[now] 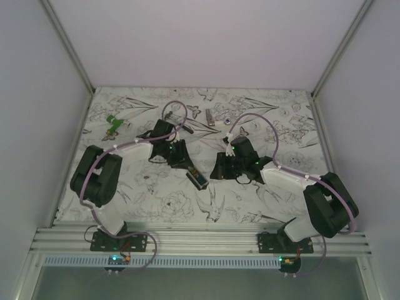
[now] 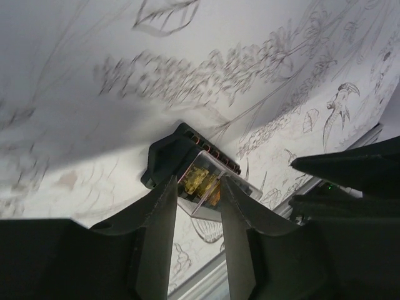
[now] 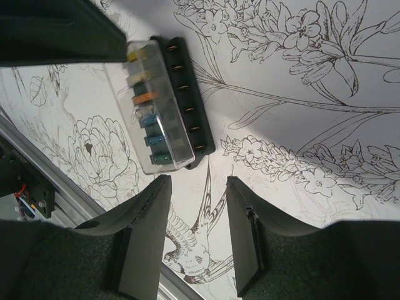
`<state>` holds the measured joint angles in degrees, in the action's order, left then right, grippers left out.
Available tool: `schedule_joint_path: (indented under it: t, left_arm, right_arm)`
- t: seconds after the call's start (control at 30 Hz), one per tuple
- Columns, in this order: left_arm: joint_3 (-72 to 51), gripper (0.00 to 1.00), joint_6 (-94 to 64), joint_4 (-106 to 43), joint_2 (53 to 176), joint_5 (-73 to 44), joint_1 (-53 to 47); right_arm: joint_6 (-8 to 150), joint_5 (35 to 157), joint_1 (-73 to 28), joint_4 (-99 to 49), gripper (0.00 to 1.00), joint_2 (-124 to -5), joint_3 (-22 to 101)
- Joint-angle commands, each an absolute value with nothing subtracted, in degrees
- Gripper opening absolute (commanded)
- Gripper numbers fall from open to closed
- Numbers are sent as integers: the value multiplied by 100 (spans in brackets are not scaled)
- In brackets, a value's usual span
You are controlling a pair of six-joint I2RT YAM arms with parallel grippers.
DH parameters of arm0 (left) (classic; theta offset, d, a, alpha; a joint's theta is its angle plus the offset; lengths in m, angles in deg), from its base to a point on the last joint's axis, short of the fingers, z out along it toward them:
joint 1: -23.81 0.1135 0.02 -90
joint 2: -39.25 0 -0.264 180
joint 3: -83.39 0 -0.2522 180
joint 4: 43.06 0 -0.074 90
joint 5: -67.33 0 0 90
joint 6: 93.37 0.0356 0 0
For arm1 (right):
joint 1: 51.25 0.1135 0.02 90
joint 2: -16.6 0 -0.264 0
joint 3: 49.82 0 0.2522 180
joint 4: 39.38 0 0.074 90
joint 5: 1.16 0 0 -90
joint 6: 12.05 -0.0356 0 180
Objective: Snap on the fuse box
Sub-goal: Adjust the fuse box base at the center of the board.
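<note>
The left fingers (image 2: 159,225) are pinched on the far end of the fuse box (image 2: 174,153), one finger against each long side of its clear cover (image 3: 150,119). The right fingers (image 3: 147,231) are spread and hold nothing, their tips just short of the fuse box's opposite end and apart from it. The fuse box lies flat on the desk (image 1: 262,206) between the two sets of fingers. In the overhead view its long axis runs on a diagonal, from the far-left end under the left fingers to the near-right end, which points toward the desk's front edge. The right fingers stand just to the right of that end. Its cover faces up, and under it a single row of fuses follows the long axis in yellow, orange, blue and teal. A line of small metal terminals runs along one long side of the black base. Far to the left of the fuse box lies a green piece (image 1: 112,127), and beyond the fuse box, toward the back wall, a short grey stick (image 1: 210,117). The desk is spread with a white sheet printed with line drawings of flowers, leaves and birds. Plain white walls (image 1: 206,44) enclose it on three sides, and a ribbed metal rail (image 1: 200,240) carrying both arm bases runs along the front, nearer than the fuse box.
</note>
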<state>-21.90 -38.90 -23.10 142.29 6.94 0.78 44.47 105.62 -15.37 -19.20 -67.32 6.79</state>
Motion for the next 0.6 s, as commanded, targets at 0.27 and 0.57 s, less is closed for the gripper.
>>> schedule_joint_path:
  t: [0.27, 0.57]
  left_arm:
    - [-4413, 36, -5748, -2645, 12488, -453, 34]
    - [-4782, 54, -6114, -2805, 11518, -351, -421]
  right_arm:
    - [4342, 10422, -1375, -2113, 48, -6470, 555]
    - [3598, 10580, -1275, -2679, 55, -6149, 37]
